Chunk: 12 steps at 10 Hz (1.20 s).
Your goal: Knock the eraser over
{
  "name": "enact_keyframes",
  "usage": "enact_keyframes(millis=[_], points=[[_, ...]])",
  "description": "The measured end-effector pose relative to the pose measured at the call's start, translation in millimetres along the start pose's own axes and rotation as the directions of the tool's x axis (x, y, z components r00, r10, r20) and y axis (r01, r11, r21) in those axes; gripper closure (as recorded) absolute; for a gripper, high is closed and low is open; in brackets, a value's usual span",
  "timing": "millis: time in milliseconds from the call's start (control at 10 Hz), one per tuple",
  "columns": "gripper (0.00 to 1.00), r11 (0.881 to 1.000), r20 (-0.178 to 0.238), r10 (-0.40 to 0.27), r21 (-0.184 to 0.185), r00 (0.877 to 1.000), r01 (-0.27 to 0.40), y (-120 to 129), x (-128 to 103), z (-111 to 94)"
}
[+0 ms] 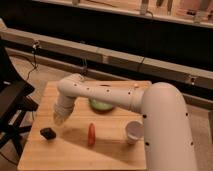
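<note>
Noted claw [59,119] low over counter [70,152], just up-right of dark eraser [47,133], not visibly touching, grip state impossible to tell, orange-red stick [91,134] further right

Lab-like room (wall raceway [125,59], outlets [190,79]), claw [59,119] over wooden table [110,152].

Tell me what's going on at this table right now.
A robot's white arm reaches across the wooden table. Its end effector hangs low over the left side, just up and right of the small black eraser, and a small gap seems to separate them. An orange stick lies mid-table, a white cup stands to its right, and a green dish sits behind the arm.
</note>
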Motion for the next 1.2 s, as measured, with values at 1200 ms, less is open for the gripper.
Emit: enact_keyframes(millis=[1200], points=[[0.93, 0.984, 0.068, -0.15, -0.09, 0.986, 0.156, 5, -31, 39]])
